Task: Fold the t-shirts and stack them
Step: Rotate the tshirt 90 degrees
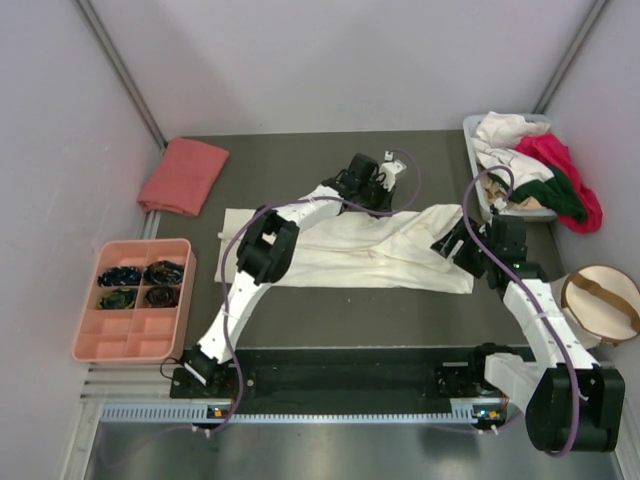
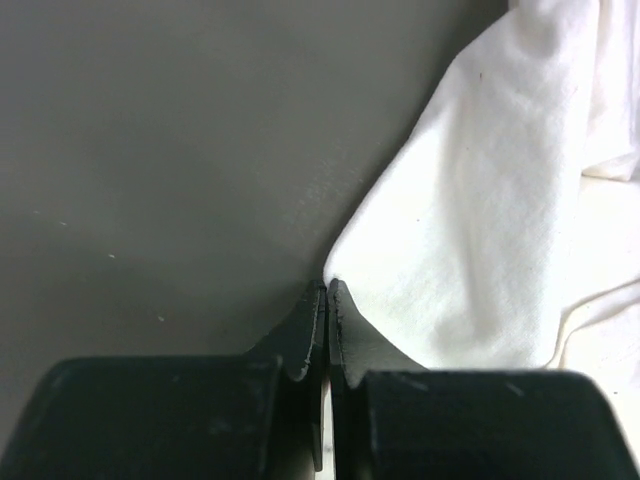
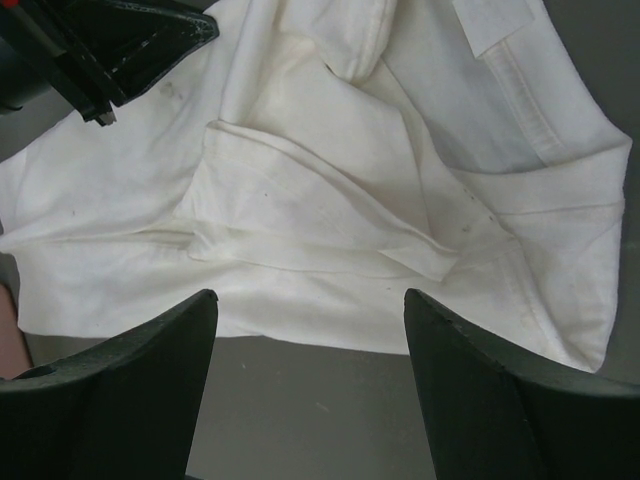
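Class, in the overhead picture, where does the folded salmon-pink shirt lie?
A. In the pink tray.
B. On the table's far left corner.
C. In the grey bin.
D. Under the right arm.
B: the salmon-pink shirt lies folded at the far left of the table, apart from the cream shirt.

cream t-shirt [image 1: 380, 258] partly hidden, pouch [image 1: 600, 305] edge-cropped

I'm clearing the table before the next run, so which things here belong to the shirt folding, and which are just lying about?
Belong to the job: cream-white t-shirt spread out; folded salmon-pink shirt; white shirt, magenta shirt and dark green shirt heaped in the bin.
Lying about: pink compartment tray; round beige pouch.
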